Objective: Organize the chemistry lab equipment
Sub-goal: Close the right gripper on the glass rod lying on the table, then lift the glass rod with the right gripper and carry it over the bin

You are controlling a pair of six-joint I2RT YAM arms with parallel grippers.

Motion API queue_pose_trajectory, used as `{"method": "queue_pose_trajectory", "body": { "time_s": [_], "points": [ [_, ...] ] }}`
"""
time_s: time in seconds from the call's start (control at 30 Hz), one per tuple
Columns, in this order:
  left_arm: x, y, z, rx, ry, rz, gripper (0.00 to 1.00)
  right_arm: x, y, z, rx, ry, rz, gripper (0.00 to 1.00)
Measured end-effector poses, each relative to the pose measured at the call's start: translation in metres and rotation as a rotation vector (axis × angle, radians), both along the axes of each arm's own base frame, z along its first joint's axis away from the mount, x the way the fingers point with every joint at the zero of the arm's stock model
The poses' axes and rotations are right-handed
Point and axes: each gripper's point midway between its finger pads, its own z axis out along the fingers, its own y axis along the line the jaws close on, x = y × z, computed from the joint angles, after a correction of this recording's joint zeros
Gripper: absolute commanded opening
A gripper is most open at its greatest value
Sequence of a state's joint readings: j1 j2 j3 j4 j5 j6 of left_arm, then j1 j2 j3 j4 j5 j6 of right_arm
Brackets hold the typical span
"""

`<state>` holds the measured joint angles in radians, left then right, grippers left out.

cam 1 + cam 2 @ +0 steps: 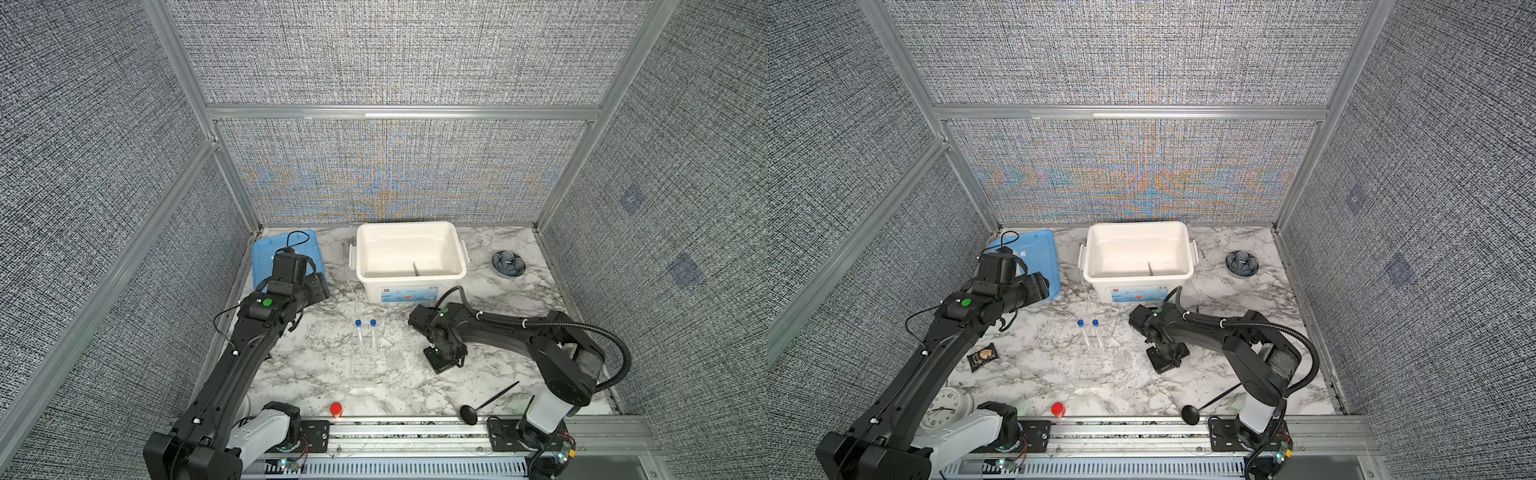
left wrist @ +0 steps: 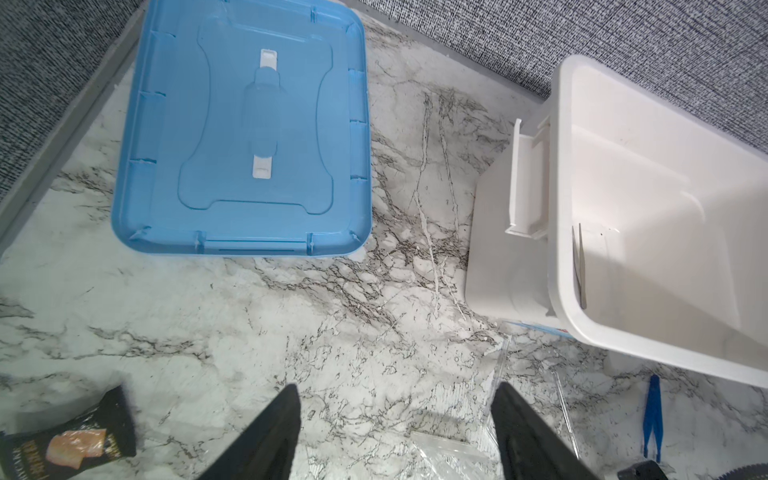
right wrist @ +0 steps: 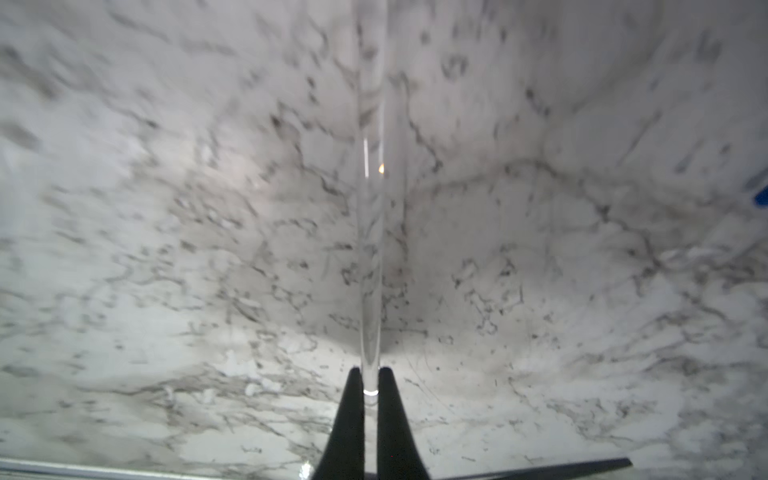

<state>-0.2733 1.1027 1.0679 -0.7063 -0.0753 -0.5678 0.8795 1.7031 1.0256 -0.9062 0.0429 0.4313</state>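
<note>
Now the right claw [image 3: 370, 376] is pressed together on a thin clear rod [image 3: 371, 249], pinching it close to one end. The rod sticks out ahead of the claw, low over the marble table [image 3: 166, 291], in front of the white box [image 1: 409, 286]. The wrist picture is blurry, so it may be a dropper, and I cannot tell if it is off the table yet.

The step in hand looks like carrying this rod to the white box. To do it well, the claw should rise slowly and straight. The rod is held by its end, so the long free part can swing or slip. It must go higher than the wall of the white box before it crosses, or the tip will bump the rim. Then let go low inside, beside the silver tweezers [image 1: 417, 269] lying in the white box.

The two blue-capped tubes [image 1: 358, 328] are in front of the white box, so the rod should pass clear of them. The blue forceps [image 2: 651, 415] lie on the table just in front of the white box. The left claw [image 2: 399, 388] is spread wide and holds nothing, to the left of the white box near the blue lid [image 2: 245, 133].
</note>
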Motion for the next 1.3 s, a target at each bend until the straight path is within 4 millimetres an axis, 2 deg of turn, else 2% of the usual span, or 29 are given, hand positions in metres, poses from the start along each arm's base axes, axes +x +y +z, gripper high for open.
{"method": "queue_pose_trajectory", "body": {
  "time_s": [0.13, 0.23, 0.33, 0.43, 0.53, 0.63, 0.93, 1.1, 1.3],
  "points": [
    [0.003, -0.004, -0.002, -0.016, 0.006, -0.007, 0.74, -0.006, -0.004, -0.005, 0.007, 0.004, 0.003, 0.08],
    [0.005, -0.006, -0.004, -0.022, 0.015, -0.012, 0.74, -0.009, -0.006, -0.007, 0.000, 0.017, 0.004, 0.18],
    [0.006, -0.007, -0.003, -0.029, 0.010, -0.007, 0.74, -0.007, -0.003, -0.008, 0.005, 0.015, 0.016, 0.25],
    [0.007, -0.008, -0.004, -0.036, 0.013, -0.010, 0.75, 0.003, 0.002, -0.005, 0.007, -0.001, 0.023, 0.27],
    [0.008, -0.008, -0.003, -0.037, 0.012, -0.010, 0.75, 0.019, 0.013, -0.003, 0.039, -0.031, 0.026, 0.26],
    [0.007, -0.010, -0.003, -0.043, 0.014, -0.016, 0.75, 0.026, 0.014, -0.005, 0.046, -0.032, 0.028, 0.23],
    [0.007, -0.010, -0.005, -0.041, 0.020, -0.017, 0.75, 0.023, 0.018, -0.012, 0.064, 0.005, 0.032, 0.12],
    [0.009, -0.011, -0.002, -0.041, 0.012, -0.019, 0.75, 0.024, 0.022, -0.003, 0.091, -0.019, 0.034, 0.10],
    [0.010, -0.011, -0.003, -0.041, 0.016, -0.019, 0.76, 0.028, 0.024, 0.022, 0.137, -0.088, 0.031, 0.09]
  ]
}}
